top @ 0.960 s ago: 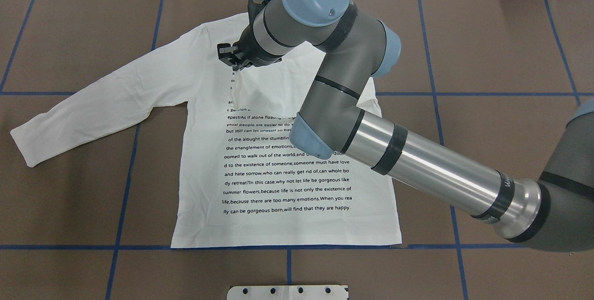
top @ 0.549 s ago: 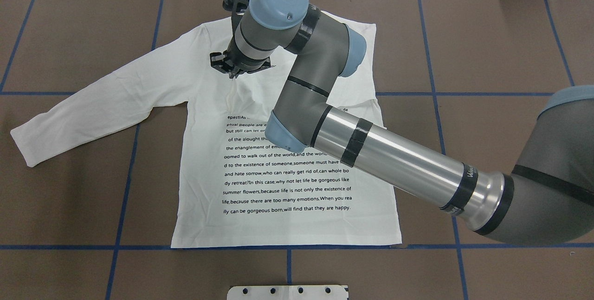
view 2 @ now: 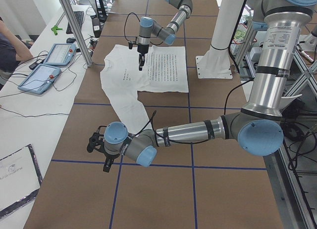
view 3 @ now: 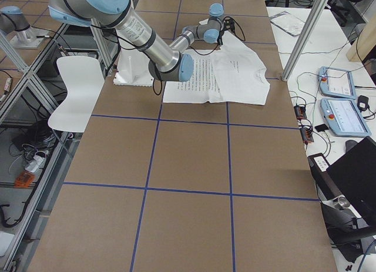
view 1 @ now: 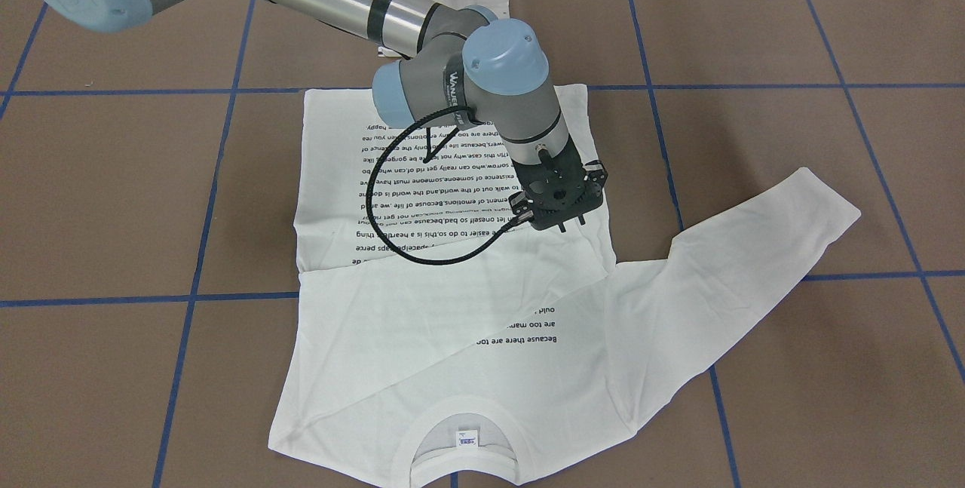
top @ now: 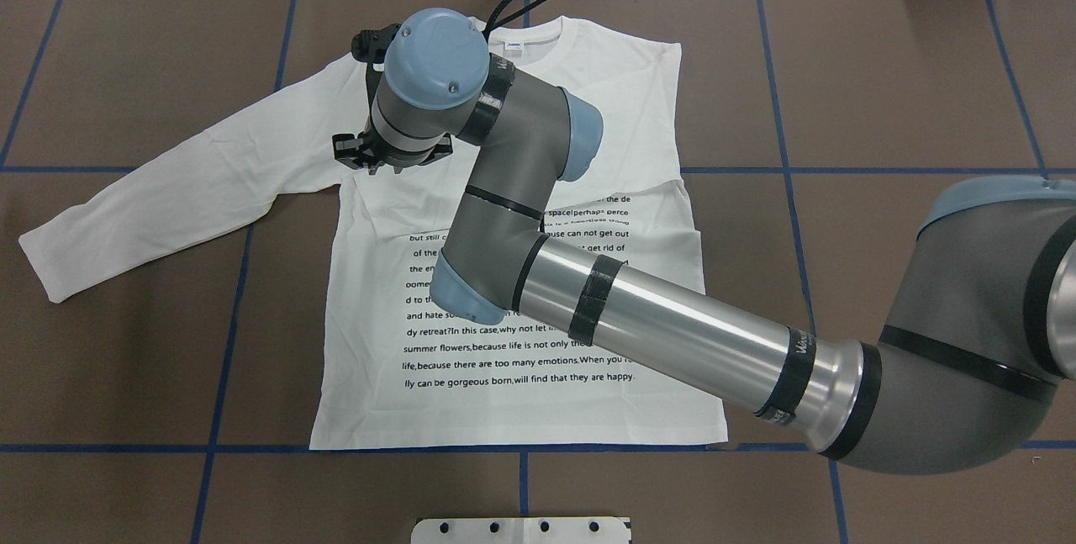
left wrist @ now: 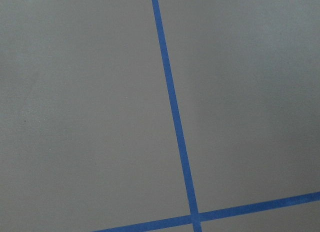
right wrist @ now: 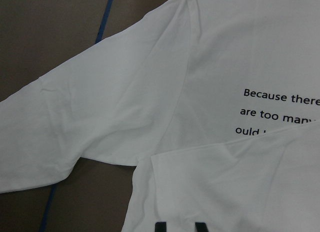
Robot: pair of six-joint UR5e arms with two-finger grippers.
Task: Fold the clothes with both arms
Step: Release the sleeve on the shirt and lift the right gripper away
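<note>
T-shirt (top: 504,422) flat on desk (top: 883,65), print up; one sleeve folded across chest, other stretched out | right fingers (right wrist: 160,228) spread, empty, over shirt by outstretched sleeve's armpit | left fingers (view 2: 92,144) over bare desk, well apart from shirt; spread or pressed: cannot tell

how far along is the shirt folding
Done: one sleeve lies folded across the chest of the T-shirt. In hand: nothing is gripped; the right gripper hangs open above the shirt near the far armpit. Left: the other sleeve lies spread out, and the body is not yet folded.
</note>
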